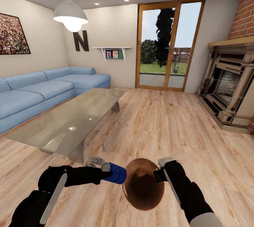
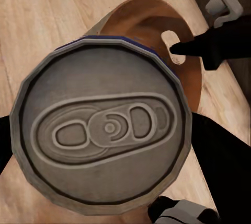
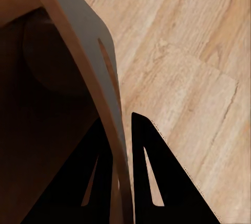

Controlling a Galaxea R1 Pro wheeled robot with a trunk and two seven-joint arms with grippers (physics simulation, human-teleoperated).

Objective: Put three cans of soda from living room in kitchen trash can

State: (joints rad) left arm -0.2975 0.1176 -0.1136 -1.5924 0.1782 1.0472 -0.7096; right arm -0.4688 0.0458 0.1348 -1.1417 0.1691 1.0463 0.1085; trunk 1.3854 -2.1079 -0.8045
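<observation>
In the head view my left gripper [image 1: 107, 171] is shut on a dark blue can of soda [image 1: 115, 173], held on its side just left of the tash can [image 1: 141, 184]. The left wrist view looks onto the can's grey metal top [image 2: 102, 130], with the bin's brown inside [image 2: 151, 25] right behind it. My right gripper [image 1: 159, 174] is shut on the bin's right rim and holds it over the wood floor. The right wrist view has the bin's wall [image 3: 86, 51] pinched between the black fingers [image 3: 157, 182]. I cannot tell what lies inside the bin.
This is the living room. A glass low table [image 1: 70, 117] stands ahead to the left, with the blue corner sofa [image 1: 42, 89] behind it. A brick fireplace [image 1: 233, 89] lines the right wall, and a glass door [image 1: 165, 47] is at the back. Wood floor [image 1: 158, 124] lies ahead.
</observation>
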